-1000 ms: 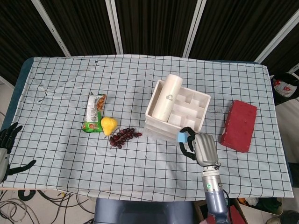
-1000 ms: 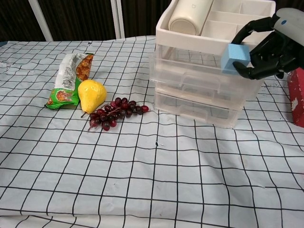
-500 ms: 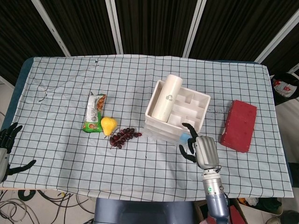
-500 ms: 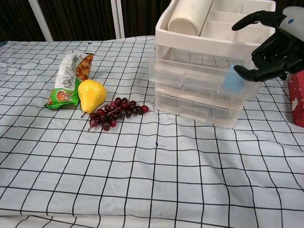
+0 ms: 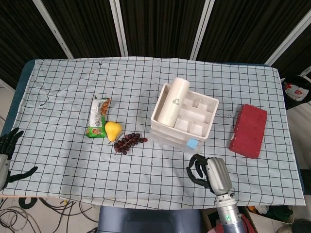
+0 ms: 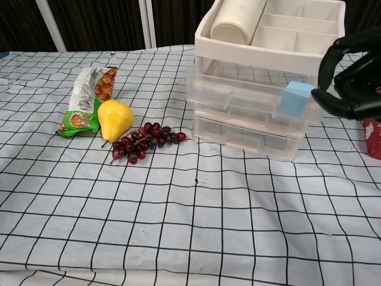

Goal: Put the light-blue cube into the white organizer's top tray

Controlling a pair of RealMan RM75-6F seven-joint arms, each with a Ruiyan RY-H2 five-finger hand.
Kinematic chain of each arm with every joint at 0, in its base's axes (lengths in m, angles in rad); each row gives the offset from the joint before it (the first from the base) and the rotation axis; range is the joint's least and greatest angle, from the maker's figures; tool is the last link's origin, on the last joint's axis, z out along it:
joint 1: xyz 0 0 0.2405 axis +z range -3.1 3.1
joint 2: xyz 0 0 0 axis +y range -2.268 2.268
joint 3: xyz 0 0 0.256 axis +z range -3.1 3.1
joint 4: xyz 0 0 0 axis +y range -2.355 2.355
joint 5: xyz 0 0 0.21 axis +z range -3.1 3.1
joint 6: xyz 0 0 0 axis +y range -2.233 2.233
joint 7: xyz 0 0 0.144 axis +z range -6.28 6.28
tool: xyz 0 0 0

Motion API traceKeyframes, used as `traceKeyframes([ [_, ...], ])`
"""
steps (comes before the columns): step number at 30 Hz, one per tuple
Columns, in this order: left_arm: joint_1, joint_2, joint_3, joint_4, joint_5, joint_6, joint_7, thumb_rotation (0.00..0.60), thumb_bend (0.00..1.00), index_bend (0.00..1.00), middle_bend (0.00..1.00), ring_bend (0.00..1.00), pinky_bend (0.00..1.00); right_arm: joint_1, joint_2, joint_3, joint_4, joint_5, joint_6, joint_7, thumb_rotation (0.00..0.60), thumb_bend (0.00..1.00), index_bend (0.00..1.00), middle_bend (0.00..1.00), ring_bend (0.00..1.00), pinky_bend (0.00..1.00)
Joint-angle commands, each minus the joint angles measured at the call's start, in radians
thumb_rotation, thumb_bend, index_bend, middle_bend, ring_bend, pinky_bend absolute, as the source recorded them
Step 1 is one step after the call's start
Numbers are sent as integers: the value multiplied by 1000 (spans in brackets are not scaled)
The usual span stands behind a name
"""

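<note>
Pictured on a grid-checked tablecloth (image 5: 73,160): light-blue cube (image 5: 193,143) inside the white organizer's pulled-out clear drawer, below the top tray (image 6: 297,37) (not inside it). Seen from the chest camera at 9 o'clock of the right hand (image 6: 352,77), just beside dark fingertips (image 6: 326,101), contact impossible to confirm. Right hand empty, fingers curled in a loose arc; in the head view placed at 5 o'clock of the cube (image 6: 296,99), hand (image 5: 210,173) apart from it. Left hand (image 5: 7,156) parked at the table's 8 o'clock edge, fingers spread, nothing held. Lying across the tray's left compartment: a white cylinder (image 5: 172,101). At 9 o'clock of the organizer: snack packet (image 5: 98,117), yellow pear (image 5: 112,130) and bunch of dark grapes (image 5: 128,142), clustered closely. At 3 o'clock, well apart: a red block (image 5: 249,130).
</note>
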Motion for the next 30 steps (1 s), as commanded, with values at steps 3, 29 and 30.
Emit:
traceKeyframes([
  [3, 1, 0, 2, -1, 3, 1, 2, 600, 22, 0, 0, 0, 0, -18, 18, -49, -1, 34, -50, 33, 600, 442, 798, 878, 891, 768],
  [29, -6, 7, -6, -3, -18, -19, -18, 600, 22, 0, 0, 0, 0, 127, -310, 211, 203, 362, -201, -99, 600, 448, 797, 861, 876, 765],
  [30, -7, 7, -6, -3, -19, -20, -18, 600, 22, 0, 0, 0, 0, 131, -314, 223, 209, 375, -203, -98, 600, 449, 797, 862, 876, 765],
])
